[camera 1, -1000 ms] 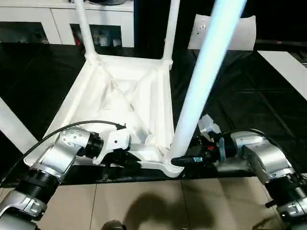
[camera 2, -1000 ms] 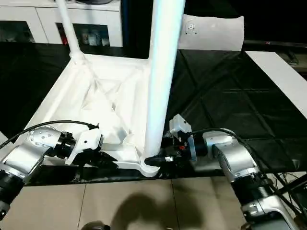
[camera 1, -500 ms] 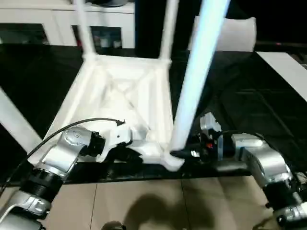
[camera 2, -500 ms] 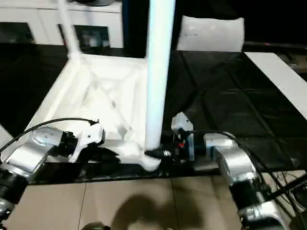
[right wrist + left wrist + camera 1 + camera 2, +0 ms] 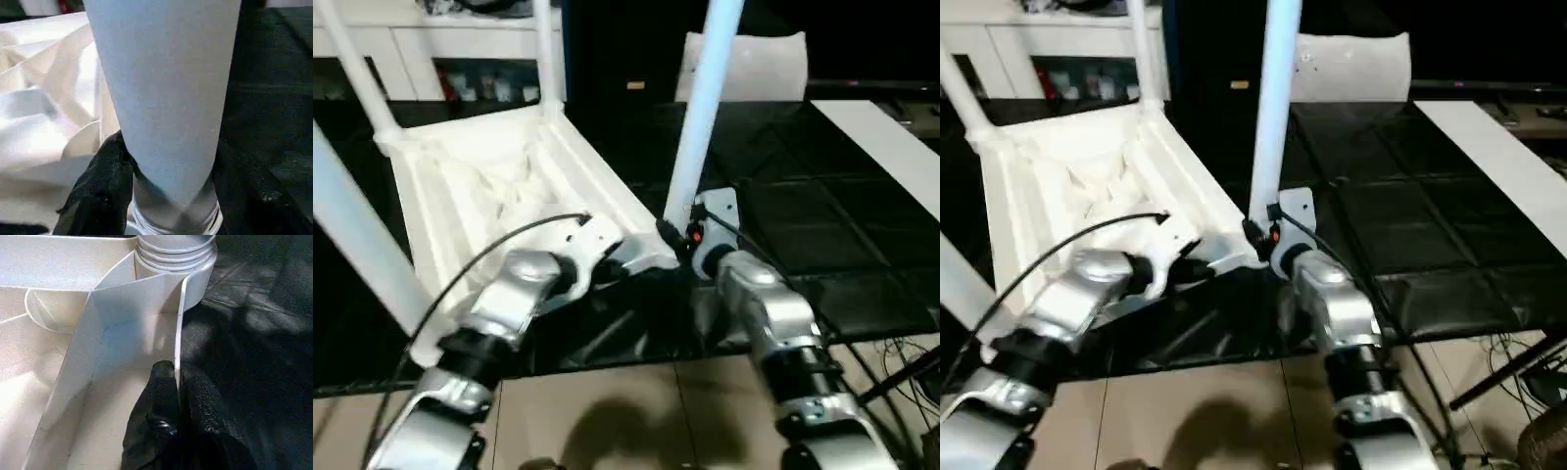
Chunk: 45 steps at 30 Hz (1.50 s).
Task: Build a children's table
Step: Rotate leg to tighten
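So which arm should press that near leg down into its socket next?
The right, probably. Its pincer already straddles the leg just above the corner socket, one finger on each side. The left pincer is pinched on the tabletop rim, steadying it.

white ribbed tabletop (image 5: 480, 186), white leg (image 5: 700, 108), black mat (image 5: 822, 225)
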Tool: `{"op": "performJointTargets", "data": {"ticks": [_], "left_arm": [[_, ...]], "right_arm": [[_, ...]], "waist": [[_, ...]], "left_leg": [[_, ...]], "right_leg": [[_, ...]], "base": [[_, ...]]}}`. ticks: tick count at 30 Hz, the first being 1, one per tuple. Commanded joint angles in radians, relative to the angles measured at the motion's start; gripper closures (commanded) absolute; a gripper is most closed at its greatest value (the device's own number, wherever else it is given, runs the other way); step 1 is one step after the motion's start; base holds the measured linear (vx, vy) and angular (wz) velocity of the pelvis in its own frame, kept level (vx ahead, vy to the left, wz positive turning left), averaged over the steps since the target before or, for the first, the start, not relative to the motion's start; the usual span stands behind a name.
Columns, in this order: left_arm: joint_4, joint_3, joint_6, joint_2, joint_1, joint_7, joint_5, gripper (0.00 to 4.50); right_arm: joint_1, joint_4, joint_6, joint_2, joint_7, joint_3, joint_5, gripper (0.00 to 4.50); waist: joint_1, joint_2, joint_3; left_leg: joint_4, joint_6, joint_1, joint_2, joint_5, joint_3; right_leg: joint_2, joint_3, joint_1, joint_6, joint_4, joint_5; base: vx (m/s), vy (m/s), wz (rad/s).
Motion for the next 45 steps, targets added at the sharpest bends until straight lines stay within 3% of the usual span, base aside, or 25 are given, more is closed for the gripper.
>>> {"op": "performJointTargets", "data": {"ticks": [1, 4, 6, 8, 10, 13, 18, 20, 28, 37, 45], "left_arm": [[0.016, -0.008, -0.022, -0.047, -0.031, 0.094, 0.009, 4.50], [0.000, -0.016, -0.052, -0.013, -0.012, 0.043, 0.008, 4.50], [-0.005, -0.021, -0.063, 0.000, -0.006, 0.023, 0.008, 4.50], [-0.014, -0.029, -0.118, 0.044, 0.014, -0.047, 0.004, 4.50], [-0.015, -0.036, -0.169, 0.074, 0.026, -0.101, -0.003, 4.50], [-0.013, -0.062, -0.267, 0.144, 0.048, -0.219, -0.013, 4.50], [-0.004, -0.078, -0.341, 0.210, 0.057, -0.381, -0.053, 4.50], [-0.002, -0.097, -0.368, 0.247, 0.057, -0.501, -0.077, 4.50], [0.004, -0.154, -0.431, 0.304, 0.034, -0.682, -0.084, 4.50], [-0.017, -0.183, -0.468, 0.313, 0.028, -0.757, -0.076, 4.50], [-0.016, -0.186, -0.477, 0.306, 0.030, -0.756, -0.074, 4.50]], "right_arm": [[0.021, 0.022, 0.018, 0.079, 0.054, 0.097, 0.018, 1.82], [0.051, -0.046, -0.015, 0.057, 0.099, 0.070, 0.047, 1.70], [0.061, -0.068, -0.021, 0.040, 0.121, 0.073, 0.053, 1.50], [0.099, -0.133, -0.034, -0.027, 0.201, 0.076, 0.064, 1.32], [0.121, -0.168, -0.043, -0.072, 0.254, 0.072, 0.071, 1.21], [0.157, -0.230, -0.055, -0.179, 0.385, 0.063, 0.098, 0.93], [0.189, -0.286, -0.058, -0.328, 0.601, 0.049, 0.153, 0.43], [0.189, -0.283, -0.067, -0.420, 0.742, 0.067, 0.171, 0.31], [0.156, -0.251, -0.050, -0.530, 1.036, 0.154, 0.215, 0.31], [0.117, -0.167, -0.088, -0.511, 1.134, 0.223, 0.195, 1.19], [0.104, -0.137, -0.106, -0.489, 1.156, 0.238, 0.192, 1.91]], "waist": [[0.003, 0.006, -0.059], [0.003, 0.010, -0.056], [0.004, 0.007, -0.057], [0.001, 0.013, -0.057], [0.001, 0.007, -0.057], [0.002, 0.010, -0.057], [0.014, 0.009, -0.060], [0.020, 0.005, -0.060], [0.039, -0.007, -0.059], [0.065, -0.009, -0.062], [0.065, -0.013, -0.062]], "left_leg": [[-0.074, -0.012, 0.004, 0.037, -0.133, -0.015], [-0.077, -0.018, 0.005, 0.039, -0.170, -0.016], [-0.078, -0.015, 0.002, 0.039, -0.167, -0.018], [-0.076, -0.008, -0.001, 0.039, -0.163, -0.018], [-0.076, 0.002, -0.002, 0.039, -0.157, -0.018], [-0.074, 0.019, -0.001, 0.038, -0.147, -0.016], [-0.071, 0.038, 0.002, 0.044, -0.114, -0.012], [-0.070, 0.049, 0.005, 0.046, -0.109, -0.010], [-0.069, 0.072, 0.005, 0.051, -0.101, -0.010], [-0.066, 0.065, 0.008, 0.054, -0.084, -0.007], [-0.068, 0.048, 0.005, 0.053, -0.097, -0.009]], "right_leg": [[-0.085, 0.051, 0.039, -0.168, -0.087, -0.093], [-0.087, 0.053, 0.037, -0.164, -0.091, -0.126], [-0.086, 0.053, 0.041, -0.156, -0.088, -0.113], [-0.086, 0.054, 0.044, -0.157, -0.089, -0.090], [-0.085, 0.053, 0.047, -0.160, -0.089, -0.078], [-0.085, 0.054, 0.047, -0.162, -0.093, -0.082], [-0.083, 0.052, 0.047, -0.198, -0.080, 0.006], [-0.085, 0.050, 0.044, -0.217, -0.078, 0.021], [-0.091, 0.045, 0.043, -0.235, -0.074, -0.001], [-0.094, 0.042, 0.038, -0.245, -0.069, 0.003], [-0.095, 0.040, 0.040, -0.229, -0.071, -0.027]], "base": [[0.000, 0.000, 0.00], [0.000, 0.000, 0.00], [0.000, 0.000, 0.00], [0.000, 0.000, 0.00], [0.000, 0.000, 0.00], [0.000, 0.000, 0.00], [0.000, 0.000, 0.00], [0.000, 0.000, 0.00], [0.000, 0.000, 0.00], [0.000, 0.000, 0.00], [0.000, 0.000, 0.00]]}}
